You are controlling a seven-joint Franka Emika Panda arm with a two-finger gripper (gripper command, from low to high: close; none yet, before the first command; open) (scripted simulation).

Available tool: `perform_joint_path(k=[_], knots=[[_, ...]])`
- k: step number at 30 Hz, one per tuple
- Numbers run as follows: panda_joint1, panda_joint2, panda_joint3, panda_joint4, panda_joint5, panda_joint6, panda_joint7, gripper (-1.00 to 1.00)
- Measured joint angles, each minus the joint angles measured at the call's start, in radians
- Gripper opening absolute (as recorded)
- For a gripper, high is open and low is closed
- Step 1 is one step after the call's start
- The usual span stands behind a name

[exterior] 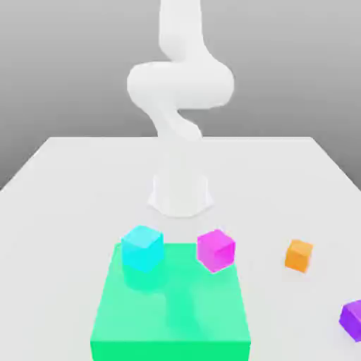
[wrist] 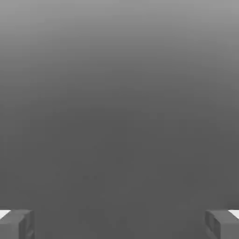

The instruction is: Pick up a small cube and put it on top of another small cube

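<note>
Green and broad, the flat block sat nearest the exterior view, a cyan cube on its far corner toward that view's left and a magenta cube at its far edge toward the right. Off the block, on the white table, the small orange cube waited well to the exterior view's right of the magenta one, with a purple cube nearer the camera beyond it. The white arm stood folded behind the block, and in the hand view the gripper hung released, its two fingertips spread wide with nothing between them. Judged from this, the reach had yet to begin: the arm needed to swing over the orange cube, square the jaws to its faces, descend straight and close on its middle, clear of the neighbouring cubes
</note>
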Motion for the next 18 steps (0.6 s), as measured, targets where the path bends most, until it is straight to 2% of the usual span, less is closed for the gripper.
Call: perform_joint_path(k=[18], knots=[[0.404,0.361,-0.058,-0.234,-0.031,0.248,-0.767,0.00]])
